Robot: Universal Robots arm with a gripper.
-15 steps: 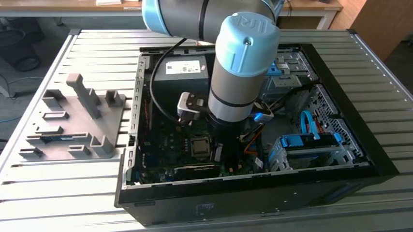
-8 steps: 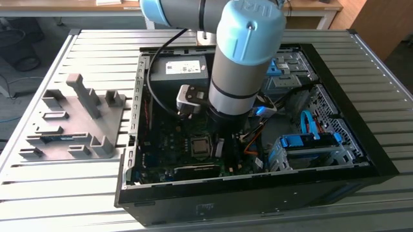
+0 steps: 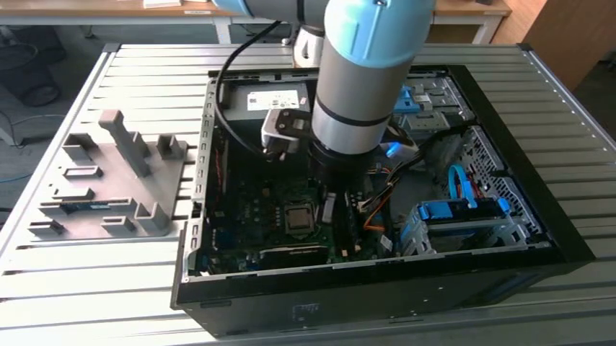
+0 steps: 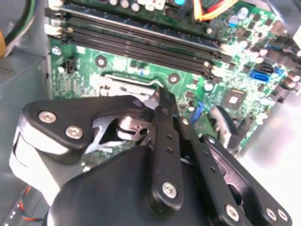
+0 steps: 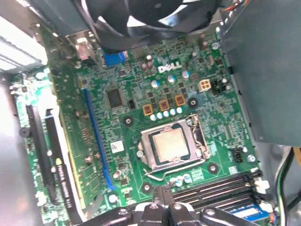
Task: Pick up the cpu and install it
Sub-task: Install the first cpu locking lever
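The arm reaches down into the open computer case (image 3: 539, 238), and the gripper (image 3: 330, 209) hangs low over the green motherboard (image 3: 245, 216) near the middle of the case. In the second wrist view the gripper (image 4: 162, 101) shows as black linkage just above the board. It is clenched shut, and nothing is seen in its grasp.

The cpu (image 5: 170, 143) lies flat in its socket (image 5: 146, 155) on the motherboard (image 5: 141, 84) – dull silver top up, ringed by the socket's metal frame – close ahead of the gripper (image 5: 162, 197) but not touching it. In the exterior view the cpu (image 3: 298, 216) sits at about eight o'clock from the gripper, just beside it.

The dark memory slots (image 5: 211, 188) run alongside the socket, between it and the gripper's side of the board (in the second wrist view the memory slots (image 4: 141, 44) lie beyond the socket's frame). A black fan (image 5: 141, 19) stands at the far edge of the board.

In the exterior view a grey box with a white label (image 3: 265, 97) sits at twelve o'clock inside the case, a blue drive caddy (image 3: 462, 213) at three o'clock from the gripper, and a grey parts fixture (image 3: 111, 180) rests on the slatted table (image 3: 86, 295) at nine o'clock, outside the case.
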